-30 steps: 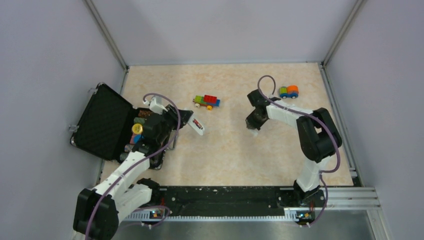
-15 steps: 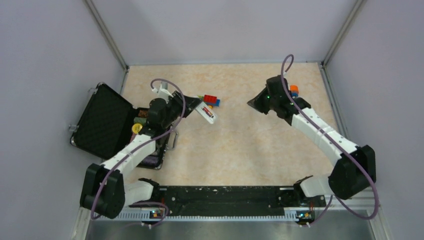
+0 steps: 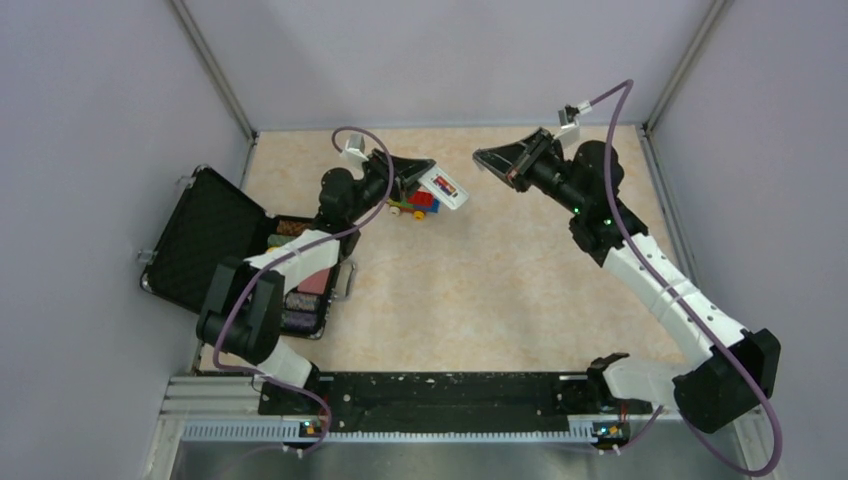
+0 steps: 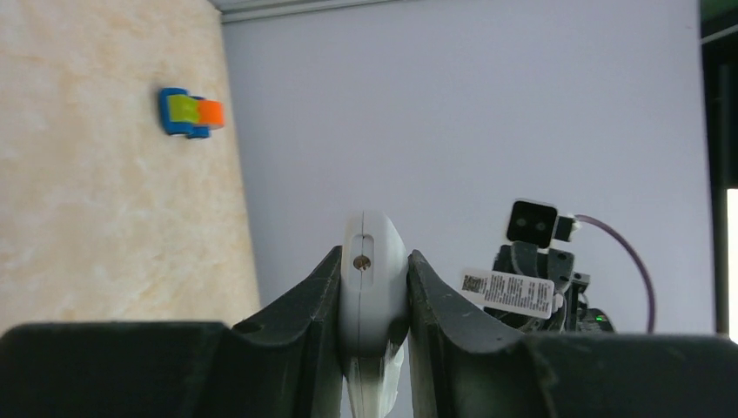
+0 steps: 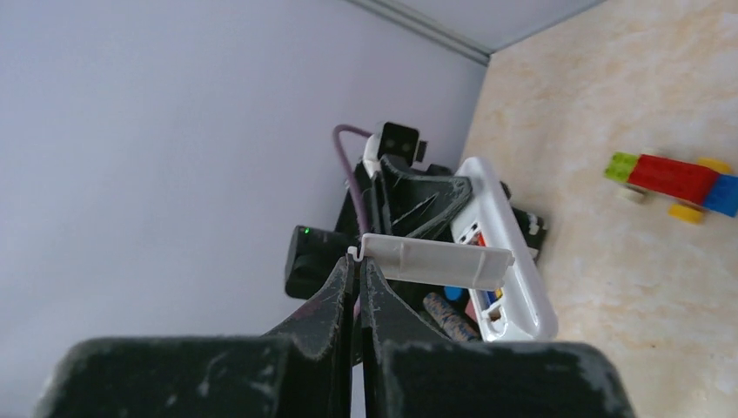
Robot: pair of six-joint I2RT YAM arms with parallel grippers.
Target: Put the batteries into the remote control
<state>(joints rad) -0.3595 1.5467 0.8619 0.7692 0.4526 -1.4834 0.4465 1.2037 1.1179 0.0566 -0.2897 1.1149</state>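
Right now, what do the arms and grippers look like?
The left arm and right arm have white links and black joints. The left gripper and right gripper are black tapering wedges. A purple cable follows each arm. The white cover in the right gripper bears a barcode label.

top: high, down | wrists: close, facing each other | shared: remote control [image 4: 374,296]
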